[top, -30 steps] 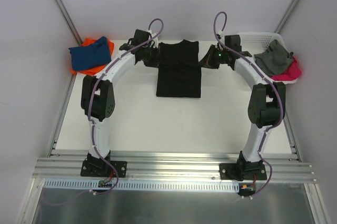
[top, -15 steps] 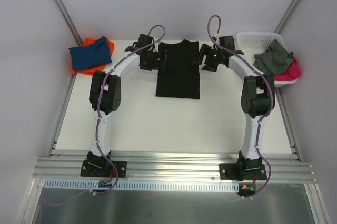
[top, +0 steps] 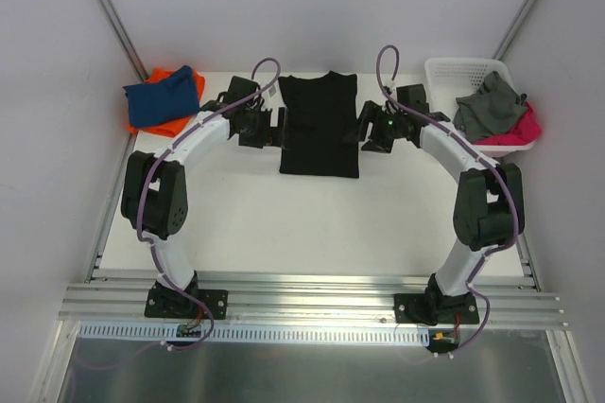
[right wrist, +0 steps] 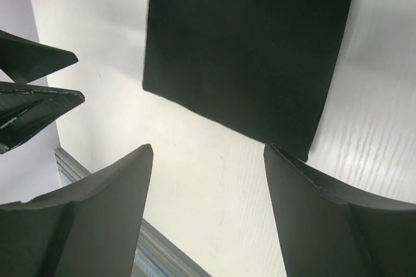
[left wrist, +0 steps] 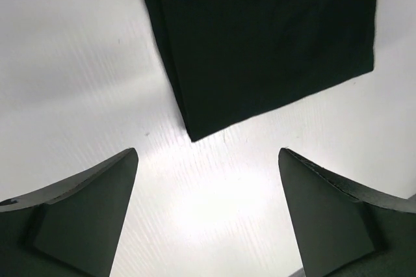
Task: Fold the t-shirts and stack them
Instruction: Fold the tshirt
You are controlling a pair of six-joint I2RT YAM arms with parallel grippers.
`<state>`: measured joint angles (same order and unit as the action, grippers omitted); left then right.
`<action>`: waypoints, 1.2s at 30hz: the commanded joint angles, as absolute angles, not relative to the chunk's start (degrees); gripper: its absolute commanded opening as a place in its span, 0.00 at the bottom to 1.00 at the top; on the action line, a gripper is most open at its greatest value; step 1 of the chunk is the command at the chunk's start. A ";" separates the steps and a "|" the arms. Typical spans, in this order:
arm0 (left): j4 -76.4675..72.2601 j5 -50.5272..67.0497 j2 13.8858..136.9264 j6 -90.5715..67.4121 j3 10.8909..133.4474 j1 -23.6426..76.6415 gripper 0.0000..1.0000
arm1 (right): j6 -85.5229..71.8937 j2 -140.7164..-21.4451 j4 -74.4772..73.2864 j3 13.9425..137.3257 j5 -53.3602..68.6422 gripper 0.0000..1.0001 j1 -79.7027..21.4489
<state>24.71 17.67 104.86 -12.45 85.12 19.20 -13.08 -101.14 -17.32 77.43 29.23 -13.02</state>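
A black t-shirt (top: 319,126) lies flat as a narrow folded rectangle at the table's far middle, also in the left wrist view (left wrist: 260,36) and the right wrist view (right wrist: 247,49). My left gripper (top: 267,128) hovers just off its left edge, open, with only bare table between its jaws (left wrist: 208,153). Off the shirt's right edge my right gripper (top: 366,131) is open too, empty (right wrist: 208,150). A folded blue t-shirt (top: 163,96) rests on an orange t-shirt (top: 156,125) at the far left.
A white slotted basket (top: 452,68) at the far right holds grey (top: 490,105) and pink (top: 518,129) clothes. Walls close in the table on the left, back and right. An aluminium rail (top: 312,304) runs along the near edge.
Both grippers have let go of the black t-shirt's sides and opened. The sleeves now lie folded in, leaving a narrower rectangle. Both arms have drawn back towards me along its edges.
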 commanded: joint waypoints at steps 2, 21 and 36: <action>25.66 20.74 105.20 -14.15 81.48 19.78 0.90 | -14.68 -100.98 -17.58 74.80 29.62 0.72 -13.36; 25.58 26.02 121.46 -17.49 90.88 19.42 0.81 | -13.45 -112.76 -18.37 78.84 28.91 0.68 -13.36; 25.31 27.95 121.03 -19.07 89.91 19.51 0.75 | -13.01 -111.36 -19.95 76.11 28.65 0.66 -13.36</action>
<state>25.15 26.59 121.75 -18.04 90.13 19.42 -13.78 -113.10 -18.72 76.53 28.75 -13.39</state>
